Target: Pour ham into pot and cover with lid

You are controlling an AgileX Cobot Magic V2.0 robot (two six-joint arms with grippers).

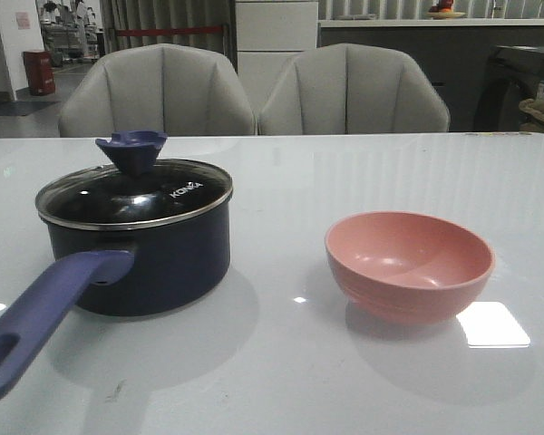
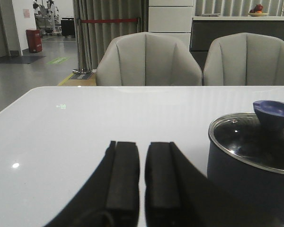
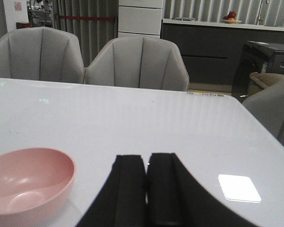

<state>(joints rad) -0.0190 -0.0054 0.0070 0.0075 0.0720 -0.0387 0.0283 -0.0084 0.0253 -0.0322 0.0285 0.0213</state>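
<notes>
So the pot (image 1: 154, 249) sits on the left side of the white bench (image 1: 281, 372), with its long blue-purple handle (image 1: 41, 313) sticking out toward the camera and the hole at its end down in the near left corner. The lid (image 1: 136, 195) is on the pot, seated flat on the rim, with its blue-purple knob (image 1: 131, 149) standing up toward the back left. You can read "KONKA" in small white letters on the glass, near the right edge. That's the only readable writing here.

The pink bowl (image 1: 408, 263) stands to the right of the pot, well apart from it, upright, and looks empty inside. The ham isn't visible in any view; the glass is too dark and reflective to tell what's in the pot.

Left hand (image 2: 142, 182) hovers low over the bench just beside the pot, fingers nearly together with a thin gap, gripping nothing. Right hand (image 3: 147, 189) is near the bowl, fingers nearly closed, also holding nothing.

Two grey chairs (image 1: 254, 91) stand behind the bench.
</notes>
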